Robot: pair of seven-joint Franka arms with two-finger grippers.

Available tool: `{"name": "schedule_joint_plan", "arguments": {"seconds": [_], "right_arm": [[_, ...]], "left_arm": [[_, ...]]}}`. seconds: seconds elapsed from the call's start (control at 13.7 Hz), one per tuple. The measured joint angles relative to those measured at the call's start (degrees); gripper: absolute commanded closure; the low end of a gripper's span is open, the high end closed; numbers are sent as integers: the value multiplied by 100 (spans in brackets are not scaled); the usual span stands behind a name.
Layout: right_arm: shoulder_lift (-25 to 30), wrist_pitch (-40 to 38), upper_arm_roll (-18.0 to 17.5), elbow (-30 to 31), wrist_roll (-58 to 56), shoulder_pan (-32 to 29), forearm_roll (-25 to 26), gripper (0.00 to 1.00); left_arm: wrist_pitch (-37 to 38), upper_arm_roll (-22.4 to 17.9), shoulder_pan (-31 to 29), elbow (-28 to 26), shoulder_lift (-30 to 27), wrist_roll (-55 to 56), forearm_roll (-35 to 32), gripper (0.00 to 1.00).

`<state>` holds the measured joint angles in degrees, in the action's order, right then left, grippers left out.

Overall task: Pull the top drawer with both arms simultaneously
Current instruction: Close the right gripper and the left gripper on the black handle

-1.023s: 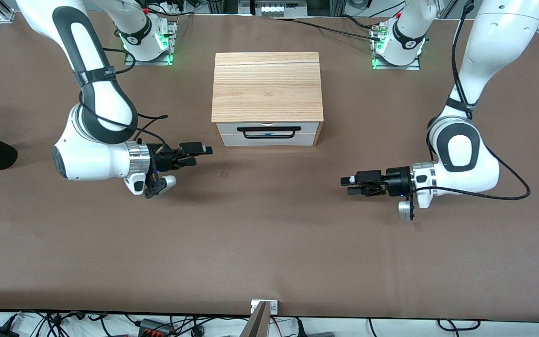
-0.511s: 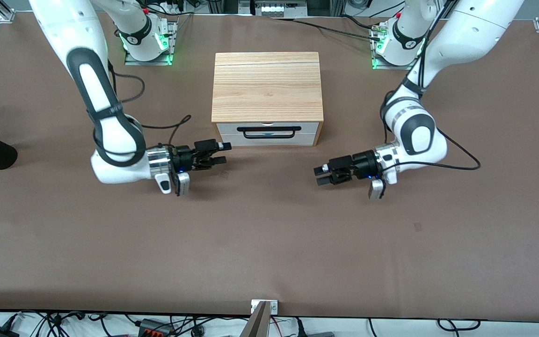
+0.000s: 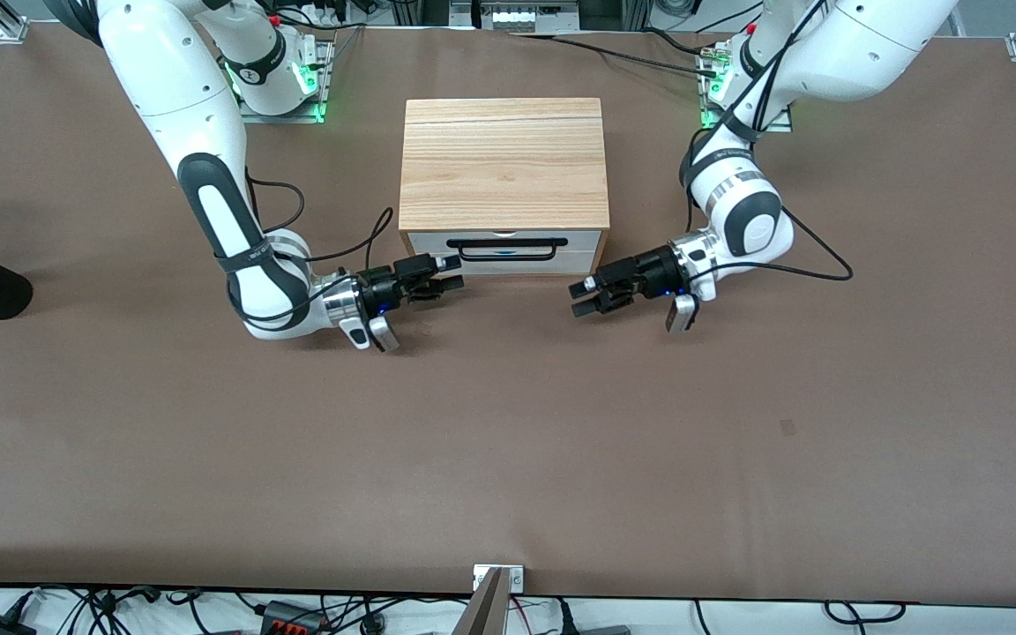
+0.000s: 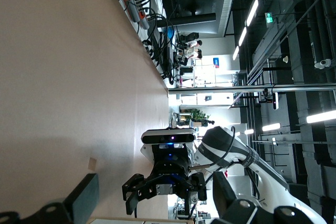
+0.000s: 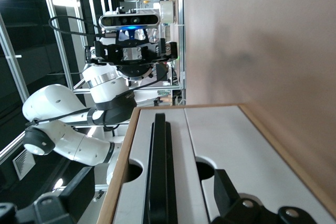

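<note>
Top drawer [image 3: 504,243] sits shut in the front of a wooden cabinet [image 3: 504,163] standing mid-table, toward the robot bases; its white face and long black bar handle [image 3: 507,250] look toward the front camera, with a plain white panel [image 3: 508,263] just below. In the right wrist view the handle [image 5: 158,169] runs along the drawer front [image 5: 170,171], close ahead of that gripper. The right gripper [image 3: 448,273] hovers low over the brown table [image 3: 508,441] just beside the handle's end toward the right arm's side, fingers spread and holding nothing, not touching the bar. The left gripper [image 3: 585,298] hangs over the table just off the cabinet's corner toward the left arm's end, fingers likewise parted and empty.
</note>
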<state>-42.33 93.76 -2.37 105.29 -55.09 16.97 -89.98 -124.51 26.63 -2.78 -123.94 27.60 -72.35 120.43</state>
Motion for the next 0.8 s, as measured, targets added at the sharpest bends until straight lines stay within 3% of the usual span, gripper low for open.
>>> {"name": "schedule_joint_plan", "arguments": {"seconds": [0.15, 0.29, 0.44, 0.8], "right_arm": [[0, -43, -68, 119, 0, 2, -6, 0], [0, -76, -91, 233, 0, 4, -13, 26], [1, -91, -99, 272, 0, 7, -36, 40], [1, -94, -122, 279, 0, 118, -218, 50]], "left_arm": [[0, 86, -1, -86, -3, 0, 17, 8], [0, 204, 3, -167, -3, 53, 19, 10], [0, 308, 34, -239, -3, 158, 23, 10], [-5, 328, 52, -448, 3, 211, 24, 12]]}}
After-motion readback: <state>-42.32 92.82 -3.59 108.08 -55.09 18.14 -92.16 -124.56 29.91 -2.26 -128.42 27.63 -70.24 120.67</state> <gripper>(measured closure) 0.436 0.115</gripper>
